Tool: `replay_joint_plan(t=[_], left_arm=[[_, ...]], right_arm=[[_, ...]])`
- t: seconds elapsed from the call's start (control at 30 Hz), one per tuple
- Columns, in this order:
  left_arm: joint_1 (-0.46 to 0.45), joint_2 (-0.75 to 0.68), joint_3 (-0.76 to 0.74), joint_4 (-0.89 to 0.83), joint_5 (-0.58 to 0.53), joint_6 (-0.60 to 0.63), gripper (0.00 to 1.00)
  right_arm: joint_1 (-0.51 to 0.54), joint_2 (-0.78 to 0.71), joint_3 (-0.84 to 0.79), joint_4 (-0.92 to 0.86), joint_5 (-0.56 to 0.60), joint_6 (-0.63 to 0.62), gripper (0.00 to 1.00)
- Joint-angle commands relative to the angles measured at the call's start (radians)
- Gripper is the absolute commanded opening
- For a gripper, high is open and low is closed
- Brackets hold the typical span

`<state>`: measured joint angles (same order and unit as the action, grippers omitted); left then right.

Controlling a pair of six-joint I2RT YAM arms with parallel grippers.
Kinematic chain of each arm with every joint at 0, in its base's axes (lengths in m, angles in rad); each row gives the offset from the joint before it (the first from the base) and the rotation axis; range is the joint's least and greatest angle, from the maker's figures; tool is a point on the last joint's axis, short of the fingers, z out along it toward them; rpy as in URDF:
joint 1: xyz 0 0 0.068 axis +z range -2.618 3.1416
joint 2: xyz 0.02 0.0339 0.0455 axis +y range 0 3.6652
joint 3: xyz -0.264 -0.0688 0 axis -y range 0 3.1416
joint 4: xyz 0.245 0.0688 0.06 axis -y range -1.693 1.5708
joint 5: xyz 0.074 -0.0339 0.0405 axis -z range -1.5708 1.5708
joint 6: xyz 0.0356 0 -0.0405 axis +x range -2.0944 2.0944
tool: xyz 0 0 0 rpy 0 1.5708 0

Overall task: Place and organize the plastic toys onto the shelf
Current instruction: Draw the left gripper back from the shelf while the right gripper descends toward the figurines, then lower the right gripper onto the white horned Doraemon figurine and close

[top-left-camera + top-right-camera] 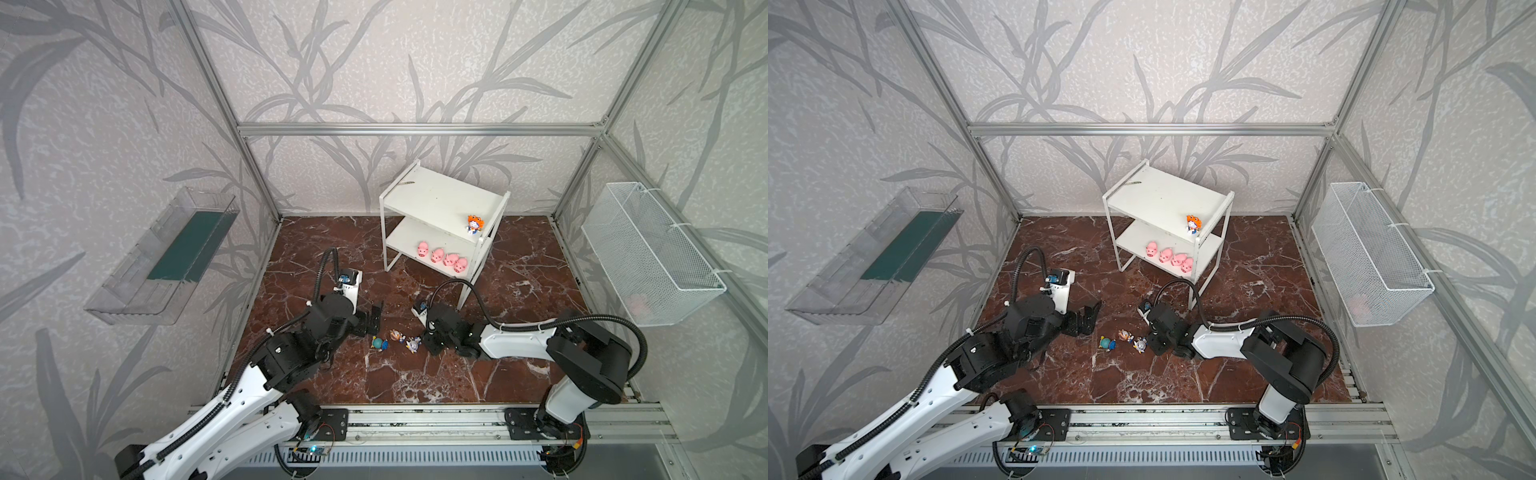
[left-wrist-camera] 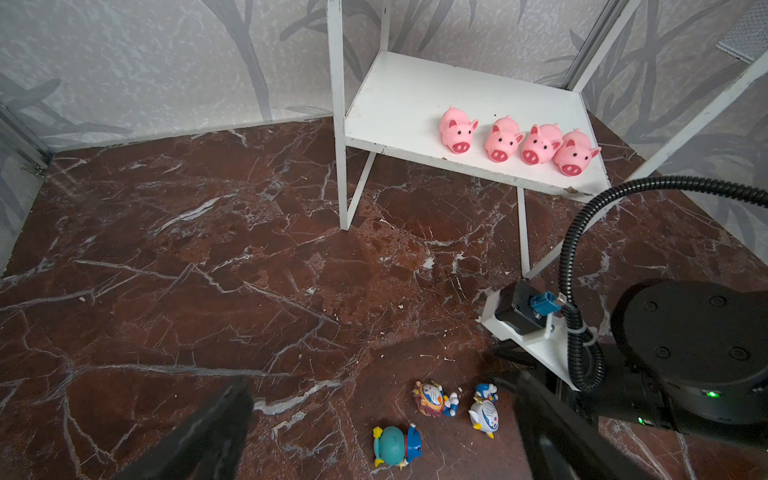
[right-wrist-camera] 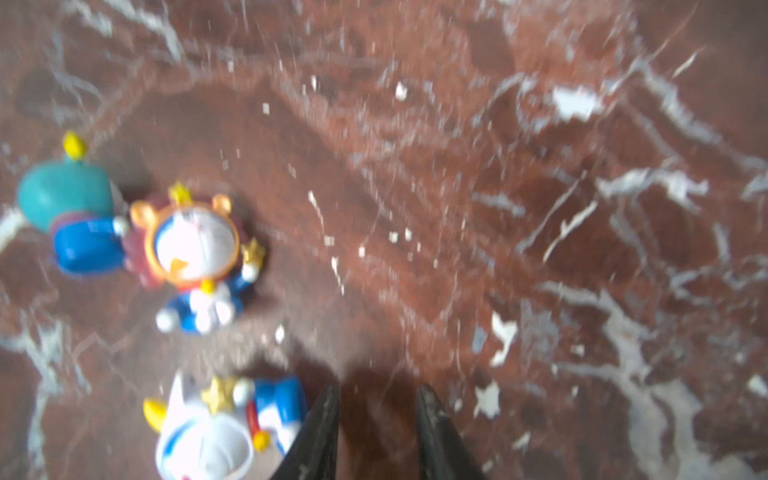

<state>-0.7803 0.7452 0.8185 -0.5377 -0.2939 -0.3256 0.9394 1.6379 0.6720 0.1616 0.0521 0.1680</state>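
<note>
left arm point(image 1: 291, 353) low, jaws wide | right jaws beside white-gold figurine point(image 3: 203, 436)

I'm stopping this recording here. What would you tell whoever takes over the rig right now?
Left gripper: open, empty, near the teal figurine.
Right gripper: jaws narrowly apart, empty, next to the white-gold figurine.
Done: four pink pigs in a row on the lower board of the shelf; orange figurine upright on the top board.
To do: the teal, white-gold and brown figurine lie on the marble floor; shelve them.
</note>
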Motion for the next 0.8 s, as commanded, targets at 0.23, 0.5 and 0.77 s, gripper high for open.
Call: replay_joint_plan(t=[0.23, 0.5, 0.77], left_arm=[[0.022, 0.028, -0.015, 0.049, 0.051, 0.001, 0.99], [0.027, 0.014, -0.010, 0.041, 0.052, -0.001, 0.99], [0.030, -0.008, -0.009, 0.017, 0.042, -0.001, 0.99]], right_arm=[[0.060, -0.091, -0.066, -0.026, 0.003, -0.035, 0.33], [0.039, -0.010, 0.057, -0.155, 0.157, 0.017, 0.33], [0.028, 0.040, 0.109, -0.126, 0.097, -0.023, 0.33]])
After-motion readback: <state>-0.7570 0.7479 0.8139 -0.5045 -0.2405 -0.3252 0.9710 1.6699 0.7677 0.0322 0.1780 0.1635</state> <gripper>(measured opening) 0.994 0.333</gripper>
